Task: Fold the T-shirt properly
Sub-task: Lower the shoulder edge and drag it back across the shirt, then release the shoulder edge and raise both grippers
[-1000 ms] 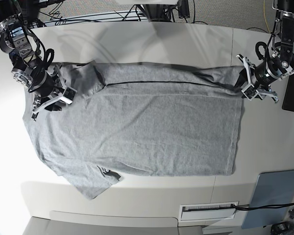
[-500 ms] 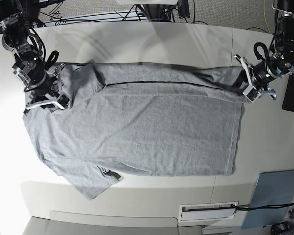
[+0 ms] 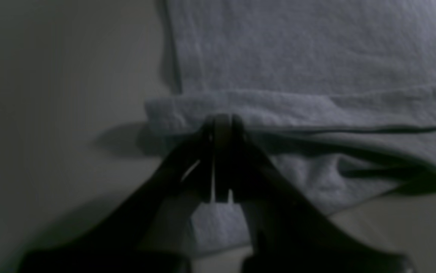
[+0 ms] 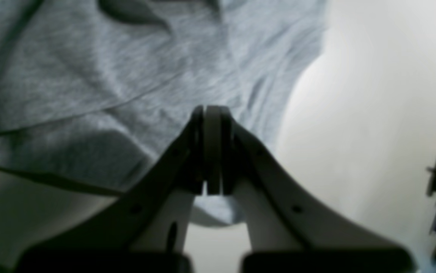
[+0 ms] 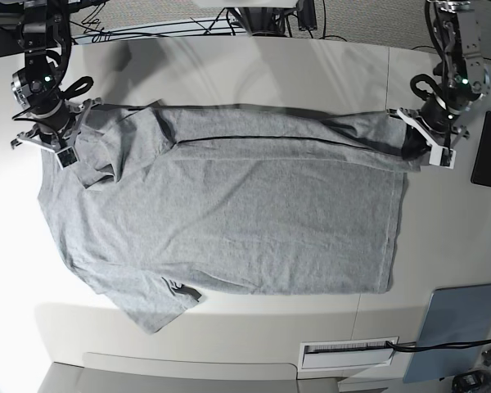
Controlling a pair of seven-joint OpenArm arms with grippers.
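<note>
The heather-grey T-shirt lies spread flat on the pale table, neck end to the left and hem to the right, one sleeve pointing toward the front edge. My right gripper stands at the far left shoulder, shut on the cloth, which puckers beside it. In the right wrist view its fingertips are pressed together over the fabric. My left gripper is at the far right hem corner. Its dark fingertips are closed on the rolled hem edge.
A black flat device lies at the right table edge beside the left arm. A grey pad sits at the front right, with a white labelled slot next to it. Cables run along the back.
Both grippers have gone from open to shut on the shirt's far corners, and both wrists have turned, the right one also shifting toward the back left. The cloth by the left shoulder has bunched.
</note>
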